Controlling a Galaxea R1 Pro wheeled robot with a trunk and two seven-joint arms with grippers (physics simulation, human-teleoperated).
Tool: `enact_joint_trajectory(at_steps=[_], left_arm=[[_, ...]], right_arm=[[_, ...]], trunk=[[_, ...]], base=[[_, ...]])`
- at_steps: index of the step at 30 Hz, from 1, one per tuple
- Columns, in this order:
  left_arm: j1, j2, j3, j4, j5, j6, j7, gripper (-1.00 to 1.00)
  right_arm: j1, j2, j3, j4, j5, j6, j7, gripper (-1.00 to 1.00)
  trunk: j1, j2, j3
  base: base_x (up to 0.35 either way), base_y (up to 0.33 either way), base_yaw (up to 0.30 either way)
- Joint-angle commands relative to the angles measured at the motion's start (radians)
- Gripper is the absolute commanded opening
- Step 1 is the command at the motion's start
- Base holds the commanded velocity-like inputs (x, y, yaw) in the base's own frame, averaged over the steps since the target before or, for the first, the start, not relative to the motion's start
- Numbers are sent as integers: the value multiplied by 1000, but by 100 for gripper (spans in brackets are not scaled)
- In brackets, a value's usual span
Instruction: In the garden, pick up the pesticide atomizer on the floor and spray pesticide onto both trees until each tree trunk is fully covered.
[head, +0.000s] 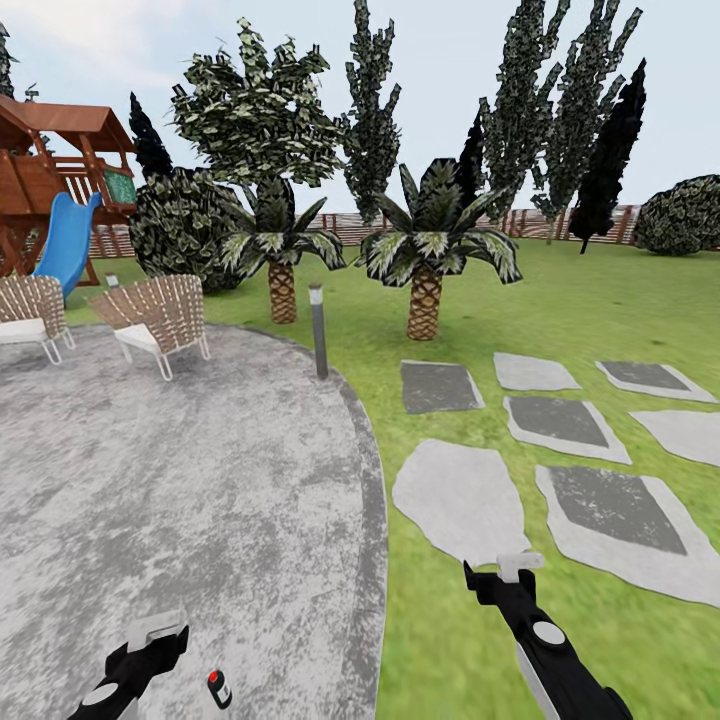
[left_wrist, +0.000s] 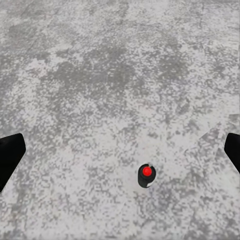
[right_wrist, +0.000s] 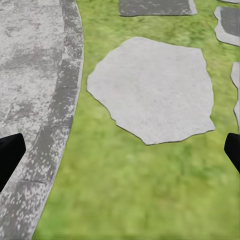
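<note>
Atomizer (head: 218, 689) stands upright on the grey paving (head: 200, 500), near the head view's lower edge, just right of the left gripper (head: 158, 632) and apart from it. Red top up, white label on the dark body. From the left wrist, atomizer (left_wrist: 146, 175) is seen from above: red cap, dark body, ahead of the fingers and between their lines, nearer the one fingertip (left_wrist: 233, 150) than the other. Nothing touching it.

Left gripper: jaws wide apart, empty, above bare paving (left_wrist: 100, 75).

Right gripper (head: 505, 570): held over the lawn (head: 450, 640), right of the paving's curved edge. The right wrist camera shows both dark fingertips (right_wrist: 10, 155) at the frame's sides, spread wide, nothing between them; grass (right_wrist: 125, 190) below, an irregular pale stepping stone (right_wrist: 152, 87) ahead, paving border (right_wrist: 62, 115) alongside.

Further out: more stepping stones (head: 560, 425) on the lawn to the right; short lamp post (head: 319, 332) at the paving edge; two wicker chairs (head: 158, 318) at the paving's far side; two low palms (head: 428, 250) on the grass; tall trees (head: 545, 100), round bushes (head: 680, 215), wooden fence (head: 530, 222) behind; playset with blue slide (head: 68, 240) far left.
</note>
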Motion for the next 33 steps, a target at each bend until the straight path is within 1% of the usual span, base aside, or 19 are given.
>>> enact_joint_trajectory(at_steps=[1,33], left_arm=[[-1,0,-1,1,8,-3,0,100],[-1,0,1,1,8,-3,0,100]], right_arm=[[0,0,0,0,1,-1,0,100],[0,1,2,2,1,-2,1,100]], trunk=[[4,-8,-4],[126,-232,-104]], base=[[0,0,0],[0,0,0]])
